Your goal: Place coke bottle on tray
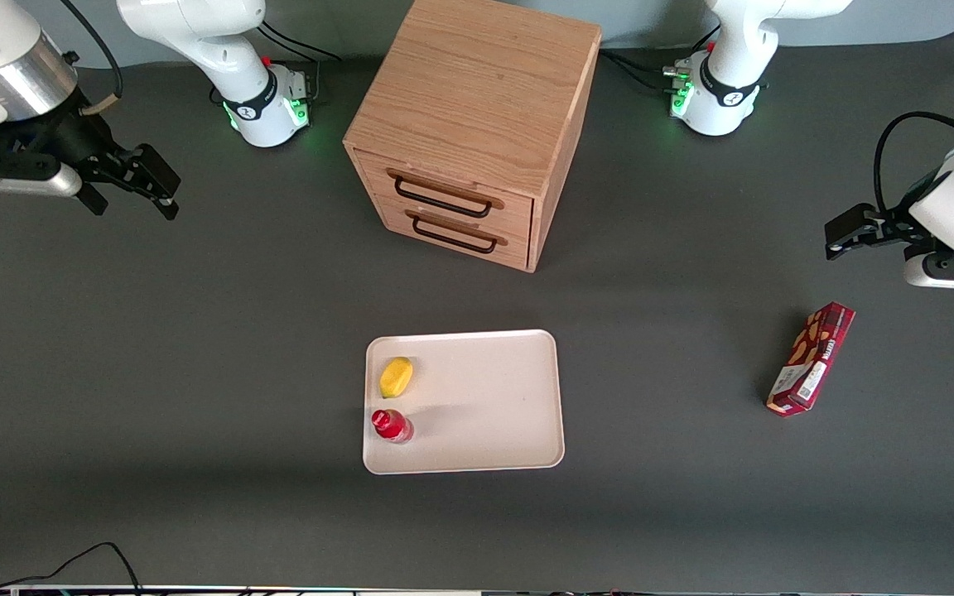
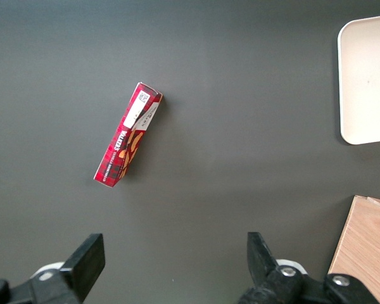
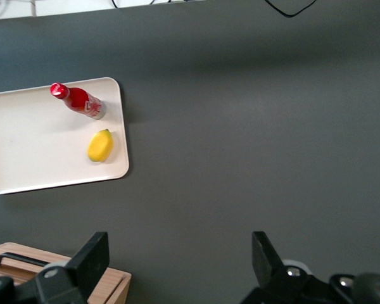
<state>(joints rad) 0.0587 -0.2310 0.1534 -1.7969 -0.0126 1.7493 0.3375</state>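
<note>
The coke bottle [image 1: 392, 425] is small and red with a red cap. It stands upright on the cream tray [image 1: 493, 406], near the tray's edge toward the working arm's end; it also shows in the right wrist view [image 3: 79, 101] on the tray [image 3: 31, 145]. A yellow item [image 1: 397, 377] lies on the tray beside the bottle, farther from the front camera. My right gripper [image 1: 154, 186] is open and empty, raised high above the table toward the working arm's end, well away from the tray. Its fingers [image 3: 92, 256] stand wide apart.
A wooden drawer cabinet [image 1: 477, 124] with two dark handles stands farther from the front camera than the tray. A long dark-red snack box [image 1: 811, 358] lies on the grey table toward the parked arm's end. A black cable [image 1: 71, 563] lies at the near edge.
</note>
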